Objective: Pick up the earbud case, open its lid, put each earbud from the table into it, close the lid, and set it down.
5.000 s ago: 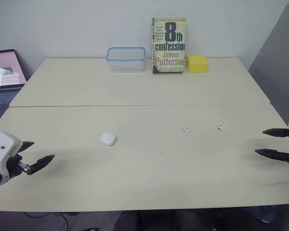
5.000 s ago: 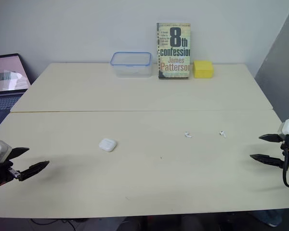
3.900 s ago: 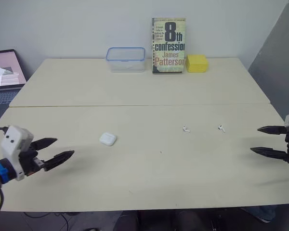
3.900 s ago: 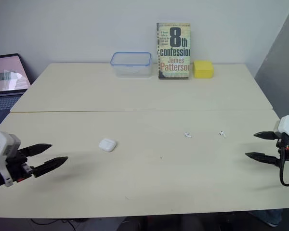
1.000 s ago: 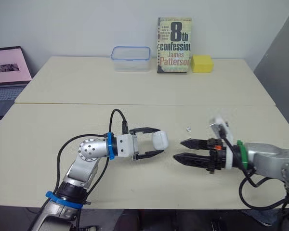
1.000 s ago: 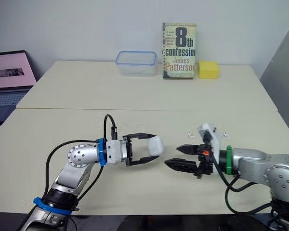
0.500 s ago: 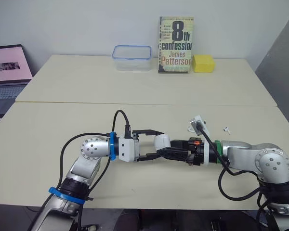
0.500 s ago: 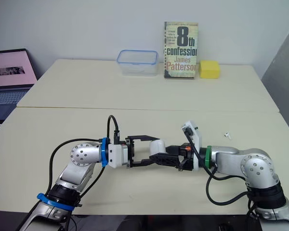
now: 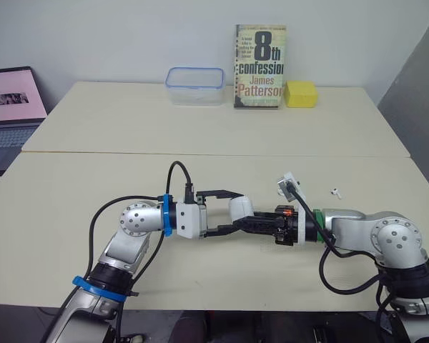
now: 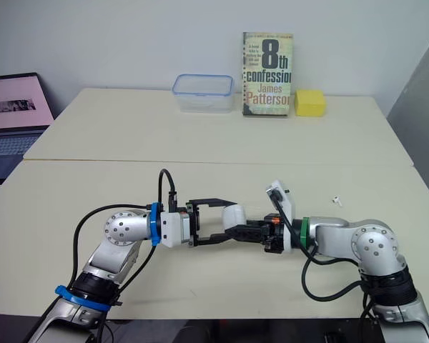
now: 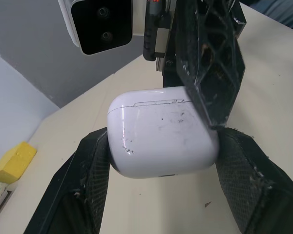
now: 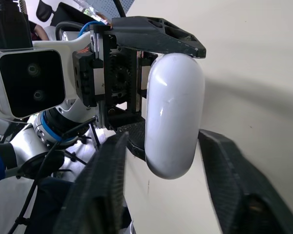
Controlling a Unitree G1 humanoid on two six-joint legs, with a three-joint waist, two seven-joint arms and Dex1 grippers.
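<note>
Earbud case (image 9: 240,210) between both grippers, above the table (image 9: 200,143).
Left gripper (image 9: 234,212) at its left, right gripper (image 9: 247,224) at its right; earbud (image 9: 335,191) farther right.

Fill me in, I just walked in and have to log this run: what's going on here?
The robot's left gripper holds the white earbud case clamped between its fingers above the table. The right gripper is closing, its fingers on either side of the case, one close by the lid seam, apparently to take the case over. The lid is shut. One earbud lies on the table beyond the right arm.
</note>
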